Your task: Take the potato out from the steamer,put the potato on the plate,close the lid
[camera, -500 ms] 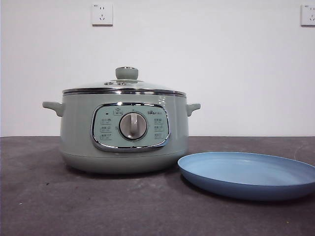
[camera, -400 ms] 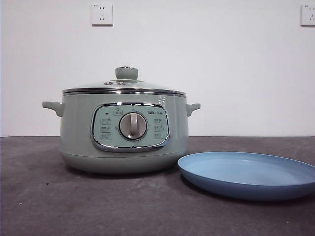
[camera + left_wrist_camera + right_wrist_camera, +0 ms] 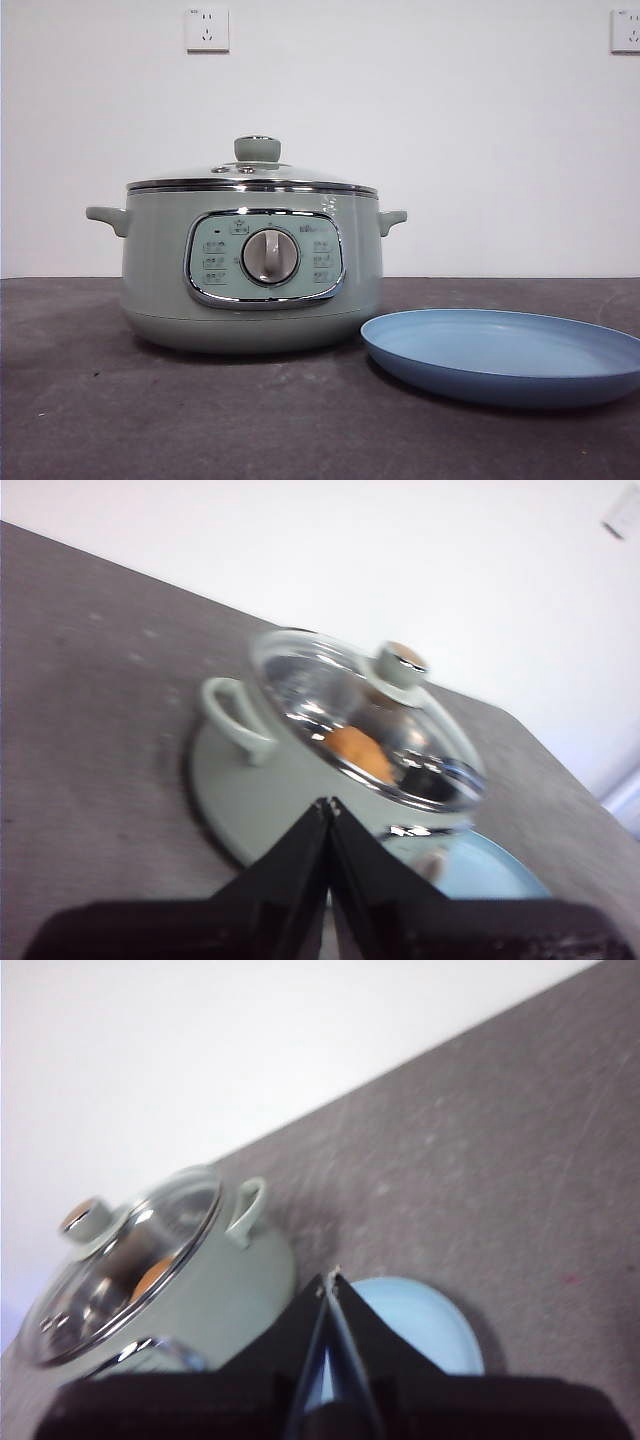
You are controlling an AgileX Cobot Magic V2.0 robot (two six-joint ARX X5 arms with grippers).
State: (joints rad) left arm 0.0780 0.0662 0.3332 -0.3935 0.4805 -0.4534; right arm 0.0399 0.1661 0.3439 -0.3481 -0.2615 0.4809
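Resting lidded: steamer point(image 3: 252, 270), lid point(image 3: 252, 178) | potato point(image 3: 360, 752) inside | plate point(image 3: 505, 355) beside | left gripper point(image 3: 329, 806), right gripper point(image 3: 331, 1278) pressed together, aloft

Sage-green steamer point(image 3: 250, 270) lidded by glass lid point(image 3: 255, 172), orange potato point(image 3: 360, 750) inside, empty blue plate point(image 3: 505, 355) beside

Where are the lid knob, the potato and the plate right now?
Lid knob point(image 3: 257, 149), front view, on the knob's side.
Potato point(image 3: 357, 750), left wrist view, on its orange skin seen through the glass lid.
Plate point(image 3: 500, 345), front view, on its bare blue inside.
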